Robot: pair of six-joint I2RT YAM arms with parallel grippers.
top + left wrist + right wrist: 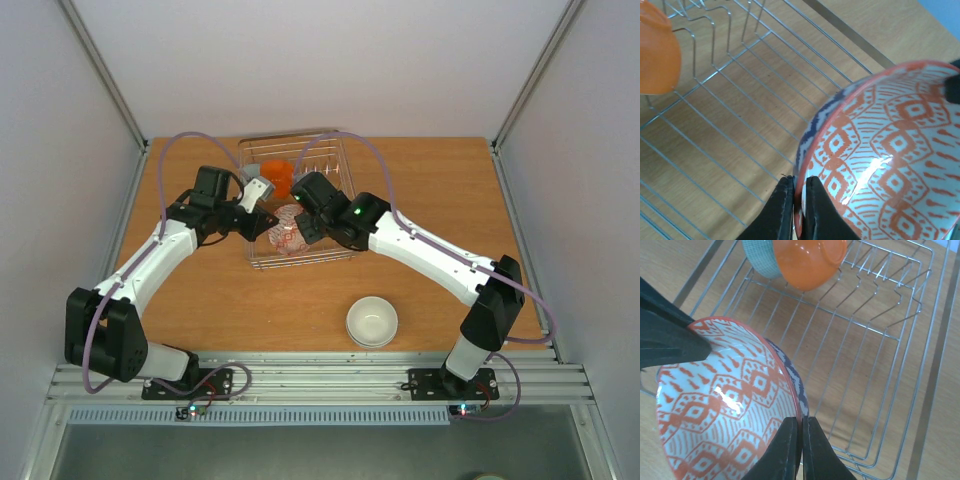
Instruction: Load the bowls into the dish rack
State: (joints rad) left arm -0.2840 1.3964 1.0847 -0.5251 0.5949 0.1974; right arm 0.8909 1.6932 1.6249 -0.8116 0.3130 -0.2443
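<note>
Both arms meet over the rack (300, 263), each pinching the patterned bowl (287, 235) by its rim. The left end effector (799, 182) is clenched on the rim at about 11 o'clock of the bowl in the top view, the right end effector (801, 425) at about 1 o'clock. Two grips probably keep the bowl from swinging while it is tipped on edge, which is how the wires would take it. It is at the rack's 6 o'clock end; whether it rests on the wires I cannot tell. The orange bowl (807, 260) leans against the blue-green bowl (760, 257) at the 12 o'clock end, leaving the middle slots free. A white bowl (372, 320) waits on the desk (450, 180) at 5 o'clock of the rack, seemingly stacked on another
</note>
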